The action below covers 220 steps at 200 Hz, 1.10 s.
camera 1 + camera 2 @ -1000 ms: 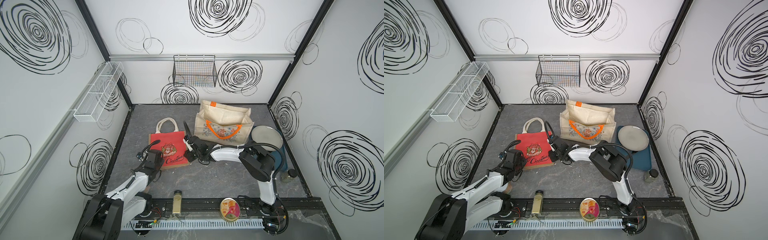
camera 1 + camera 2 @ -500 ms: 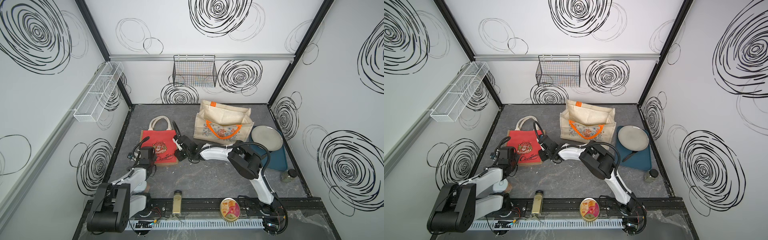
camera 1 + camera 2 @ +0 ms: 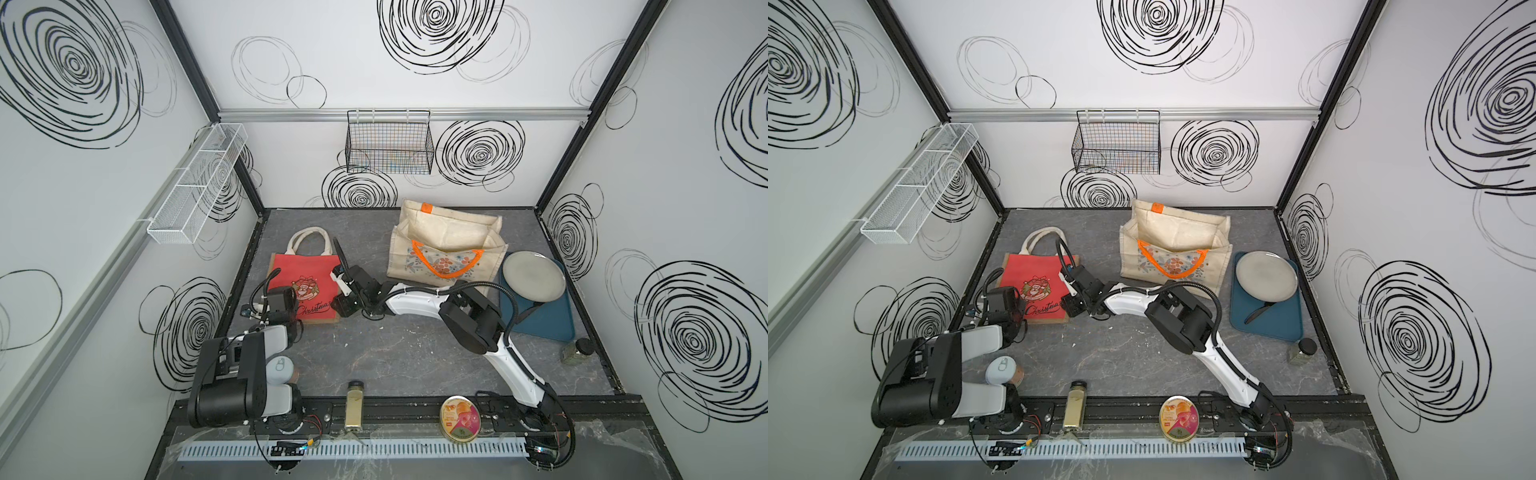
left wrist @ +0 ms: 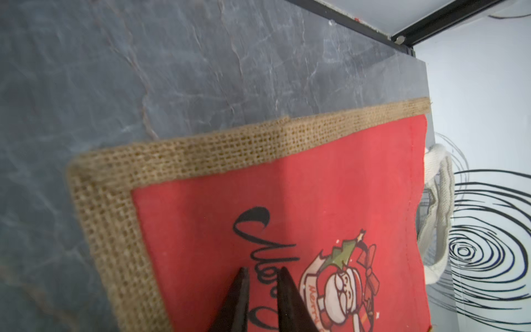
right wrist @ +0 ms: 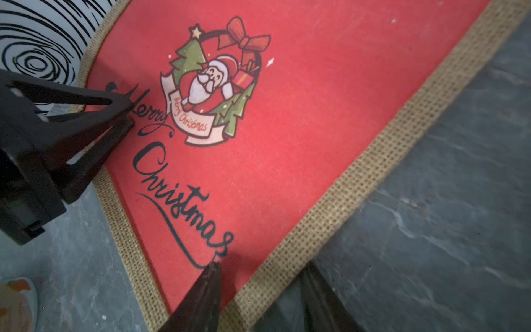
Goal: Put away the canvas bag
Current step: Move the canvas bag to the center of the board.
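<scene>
In both top views the red canvas bag (image 3: 305,274) lies flat on the dark floor (image 3: 415,353), toward the robot's left, with its cream handles (image 3: 309,241) pointing at the back wall. It is well apart from the upright beige tote (image 3: 446,245) and from the black wire basket (image 3: 388,143) hung on that wall. Either could be where the bag belongs, but nothing shows which. The left gripper (image 3: 1013,309) sits over the bag's near left corner and the right gripper (image 3: 1068,309) over its near right corner. One arm per corner looks like a setup for handling limp cloth from both sides, so the bag slides left without bunching. In the left wrist view, the left gripper's (image 4: 263,273) fingers are only narrowly apart above the printed lettering. The flat red cloth shows through the gap, so nothing appears clamped, and the tips seem placed to press the bag down or steady it. In the right wrist view, the right gripper (image 5: 260,268) has its fingers spread wide across the burlap border (image 5: 373,178). One finger is over the red face and the other over the bare floor, likely a straddle that lets the jaws close on the edge. The left gripper's tips show there too, nearly together at the bag's opposite margin.
</scene>
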### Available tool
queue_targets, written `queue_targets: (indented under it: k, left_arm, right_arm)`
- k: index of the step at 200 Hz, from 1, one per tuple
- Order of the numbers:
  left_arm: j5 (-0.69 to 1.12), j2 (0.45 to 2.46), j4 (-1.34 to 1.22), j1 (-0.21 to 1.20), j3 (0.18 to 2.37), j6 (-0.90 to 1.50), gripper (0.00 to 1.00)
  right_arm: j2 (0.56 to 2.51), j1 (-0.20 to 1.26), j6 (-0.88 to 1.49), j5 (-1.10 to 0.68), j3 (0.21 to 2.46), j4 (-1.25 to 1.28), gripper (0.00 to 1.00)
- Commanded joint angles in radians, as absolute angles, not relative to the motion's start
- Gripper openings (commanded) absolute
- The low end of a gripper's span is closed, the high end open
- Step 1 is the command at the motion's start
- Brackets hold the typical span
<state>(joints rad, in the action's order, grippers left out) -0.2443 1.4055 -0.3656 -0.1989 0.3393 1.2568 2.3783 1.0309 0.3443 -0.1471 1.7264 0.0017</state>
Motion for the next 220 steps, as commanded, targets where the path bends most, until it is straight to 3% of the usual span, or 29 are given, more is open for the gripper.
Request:
queue_targets:
  k: [1,18,46,109,148,165,194,220]
  left_arm:
    - [-0.24,1.452,-0.327,-0.236,0.342,1.244,0.23]
    - [-0.264,1.45,-0.354,-0.227,0.339,1.238,0.21]
    - [-0.246,1.477,-0.357,-0.243,0.366,1.226,0.28]
    - [-0.281,1.488,-0.347,-0.261,0.399,1.209,0.29]
    - [-0.313,1.448,-0.338,-0.277,0.381,1.203,0.32]
    - [-0.304,1.425,-0.338,-0.282,0.385,1.2,0.42]
    - [-0.462,1.31,-0.26,-0.17,0.409,1.149,0.78]
    - [-0.578,1.201,-0.162,-0.093,0.448,1.126,0.89]
  right_arm:
    - [2.44,1.04,0.355,-0.208,1.771,0.002,0.48]
    - [2.461,1.04,0.356,-0.216,1.803,-0.002,0.49]
    - [2.465,1.037,0.357,-0.21,1.813,-0.012,0.62]
    - [2.47,1.059,0.321,-0.161,1.816,-0.036,0.62]
    - [2.464,1.042,0.338,-0.162,1.817,-0.027,0.66]
    - [2.451,1.043,0.329,-0.164,1.812,-0.03,0.72]
    - [2.389,1.048,0.331,-0.05,1.785,-0.066,0.99]
    - [2.306,1.045,0.309,-0.01,1.725,-0.047,1.0]
